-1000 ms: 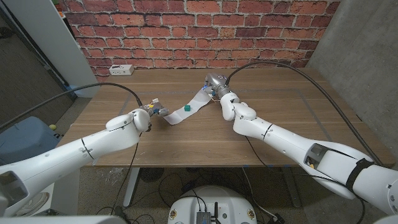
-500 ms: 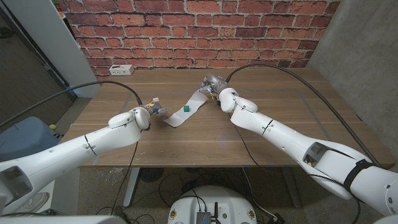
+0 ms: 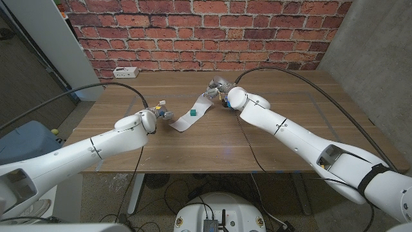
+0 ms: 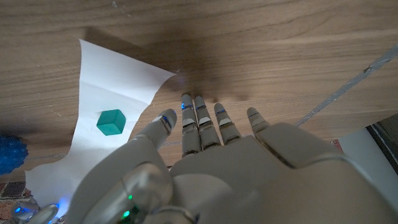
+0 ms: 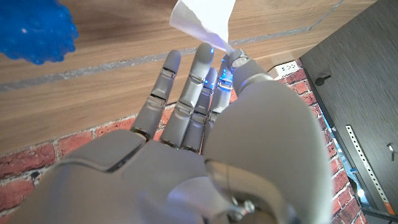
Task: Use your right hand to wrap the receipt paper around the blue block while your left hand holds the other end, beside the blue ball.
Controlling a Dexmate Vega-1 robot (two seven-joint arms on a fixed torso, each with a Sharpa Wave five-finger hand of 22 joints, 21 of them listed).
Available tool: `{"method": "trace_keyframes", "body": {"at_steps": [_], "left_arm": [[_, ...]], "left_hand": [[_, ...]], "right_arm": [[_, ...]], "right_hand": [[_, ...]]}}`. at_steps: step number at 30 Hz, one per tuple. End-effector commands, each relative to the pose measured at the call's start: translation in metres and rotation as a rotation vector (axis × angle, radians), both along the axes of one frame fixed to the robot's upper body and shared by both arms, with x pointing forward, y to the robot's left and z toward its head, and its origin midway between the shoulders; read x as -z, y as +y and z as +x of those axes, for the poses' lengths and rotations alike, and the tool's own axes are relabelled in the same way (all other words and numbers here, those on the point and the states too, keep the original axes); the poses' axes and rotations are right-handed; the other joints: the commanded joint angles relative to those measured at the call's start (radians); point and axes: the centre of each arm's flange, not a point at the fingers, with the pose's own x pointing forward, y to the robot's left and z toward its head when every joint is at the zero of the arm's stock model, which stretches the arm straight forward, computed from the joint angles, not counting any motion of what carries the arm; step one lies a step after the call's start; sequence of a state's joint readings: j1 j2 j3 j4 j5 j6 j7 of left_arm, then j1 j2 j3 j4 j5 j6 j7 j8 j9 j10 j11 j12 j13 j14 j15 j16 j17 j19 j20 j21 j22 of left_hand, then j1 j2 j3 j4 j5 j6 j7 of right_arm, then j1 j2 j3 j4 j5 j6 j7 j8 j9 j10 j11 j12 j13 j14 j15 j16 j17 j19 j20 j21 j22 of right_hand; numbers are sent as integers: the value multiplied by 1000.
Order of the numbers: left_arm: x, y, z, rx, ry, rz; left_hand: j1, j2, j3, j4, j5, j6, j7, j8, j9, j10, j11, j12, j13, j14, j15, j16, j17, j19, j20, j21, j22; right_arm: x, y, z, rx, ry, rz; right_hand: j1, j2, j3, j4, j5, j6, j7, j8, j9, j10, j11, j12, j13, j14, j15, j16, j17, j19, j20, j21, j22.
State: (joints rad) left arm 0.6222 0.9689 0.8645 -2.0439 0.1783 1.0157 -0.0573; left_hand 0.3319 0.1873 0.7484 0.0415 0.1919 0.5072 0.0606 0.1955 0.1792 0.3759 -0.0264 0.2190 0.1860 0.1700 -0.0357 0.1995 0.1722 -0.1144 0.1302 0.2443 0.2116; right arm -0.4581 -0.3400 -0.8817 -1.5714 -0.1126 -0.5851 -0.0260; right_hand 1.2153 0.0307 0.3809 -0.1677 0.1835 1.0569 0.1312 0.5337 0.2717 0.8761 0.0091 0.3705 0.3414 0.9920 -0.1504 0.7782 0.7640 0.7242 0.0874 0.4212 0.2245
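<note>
A long white strip of receipt paper (image 3: 193,112) lies diagonally on the brown wooden table (image 3: 257,138), running from near-left to far-right around the table's middle. A small teal-green cube block (image 3: 192,113) sits on top of the strip, roughly midway along it; the paper is flat under it, not wrapped. In the left wrist view the same block (image 4: 111,121) sits on the flat paper (image 4: 106,124) with a spiky blue ball (image 4: 10,154) close beside the strip.

The white robot left hand (image 3: 156,113) is at the near-left end of the paper, fingers reaching toward it. In the left wrist view this hand (image 4: 205,162) has its fingers extended and slightly apart over bare wood just beside the paper's edge, holding nothing.

The white robot right hand (image 3: 217,90) is at the far-right end of the strip. In the right wrist view the right hand (image 5: 199,118) pinches the paper's end (image 5: 202,22) between thumb and fingertips, lifting that end off the table, other fingers straight. The blue ball (image 5: 34,28) is near it on the table.

A white power strip (image 3: 125,72) lies at the far-left table edge by the red brick wall (image 3: 206,32).
</note>
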Motion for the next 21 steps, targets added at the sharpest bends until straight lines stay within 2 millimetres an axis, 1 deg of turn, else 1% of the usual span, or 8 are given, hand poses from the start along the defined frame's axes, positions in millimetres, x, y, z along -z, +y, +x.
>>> {"method": "trace_keyframes", "body": {"at_steps": [1,6,8,11,17,21], "left_arm": [[5,4,-1,-39,30,4],[5,4,-2,-37,26,3],[6,4,-2,-37,24,3],[6,4,-3,-35,22,0],[6,4,-3,-36,19,1],[6,4,-3,-35,22,-1]], "left_hand": [[0,11,6,2,-2,-4,1,-5,2,-1,0,-1,4,6,-18,-1,1,5,-1,5,5],[1,10,5,3,-2,-8,-1,-7,2,-4,-2,-3,4,4,-18,-3,2,4,-2,5,5],[1,10,5,3,-2,-8,-1,-7,2,-4,-4,-4,4,4,-18,-3,2,5,-2,5,5],[0,9,3,4,-3,-10,-2,-8,2,-5,-5,-4,4,4,-18,-3,3,5,-2,5,5],[-1,7,1,6,-4,-12,-2,-9,2,-7,-5,-6,4,4,-18,-3,4,4,-2,6,5],[-2,6,0,8,-4,-13,-3,-10,2,-8,-6,-7,4,4,-18,-4,4,3,-2,6,5]], "right_arm": [[-25,-4,-15,-135,107,68],[-23,-2,-12,-215,190,92],[-22,-1,-10,-252,230,108],[-19,0,-5,-310,296,146],[-14,1,3,-396,389,204],[-12,4,6,-434,437,206]], "right_hand": [[11,-2,19,1,8,-4,7,79,53,62,44,-6,9,27,-15,1,2,14,3,13,4],[12,-2,28,0,9,-10,14,81,57,63,46,-9,12,39,-13,-1,1,24,5,22,5],[12,-3,33,0,10,-14,16,82,60,57,54,-14,13,47,-15,-2,0,29,5,27,5],[12,-2,37,1,11,-17,18,83,62,55,57,-18,11,48,-13,-4,0,31,5,30,6],[14,2,52,2,14,-29,25,86,69,56,62,-26,12,50,-10,-15,-2,55,2,48,7],[11,3,61,4,17,-34,29,90,75,44,74,-38,9,51,-12,-24,-7,64,0,57,8]]}}
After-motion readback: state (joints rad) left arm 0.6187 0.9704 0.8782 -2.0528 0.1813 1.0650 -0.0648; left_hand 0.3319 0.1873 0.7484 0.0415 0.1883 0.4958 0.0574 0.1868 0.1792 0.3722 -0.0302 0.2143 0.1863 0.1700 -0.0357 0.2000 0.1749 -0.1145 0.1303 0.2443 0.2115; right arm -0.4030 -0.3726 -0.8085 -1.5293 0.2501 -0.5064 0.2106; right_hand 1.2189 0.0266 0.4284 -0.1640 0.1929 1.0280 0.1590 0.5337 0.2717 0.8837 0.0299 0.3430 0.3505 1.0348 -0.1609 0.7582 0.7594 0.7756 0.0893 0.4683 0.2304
